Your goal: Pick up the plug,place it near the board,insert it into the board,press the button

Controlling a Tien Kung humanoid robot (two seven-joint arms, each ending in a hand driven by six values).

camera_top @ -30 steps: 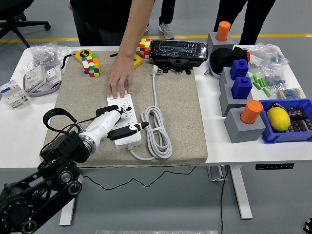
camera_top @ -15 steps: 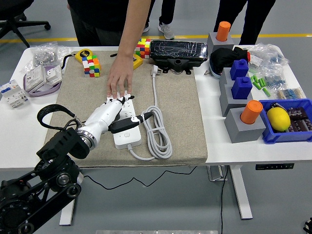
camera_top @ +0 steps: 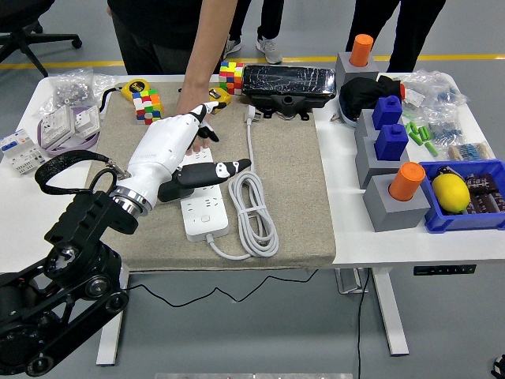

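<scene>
The white power strip (camera_top: 203, 210) lies lengthwise on the tan mat (camera_top: 292, 189). Its white cable (camera_top: 255, 207) is coiled to the right and runs up to the plug (camera_top: 251, 116), which lies on the mat by the black box. My left hand (camera_top: 207, 146) hovers above the strip's far half, white fingers closing, black thumb pointing right, holding nothing. A person's hand (camera_top: 192, 101) reaches down from the far side to the strip's far end; my hand hides most of it.
Two colour cubes (camera_top: 147, 106) (camera_top: 230, 77), a yellow tape measure (camera_top: 134, 86) and a black box (camera_top: 288, 85) sit along the mat's far edge. Grey blocks with orange and blue pegs (camera_top: 392, 162) and a blue bin with a lemon (camera_top: 452, 193) stand right.
My left hand has lifted off the strip's near end and swung up toward the far end, fingers closing. The person's hand stays at the strip's far end, now mostly covered.
</scene>
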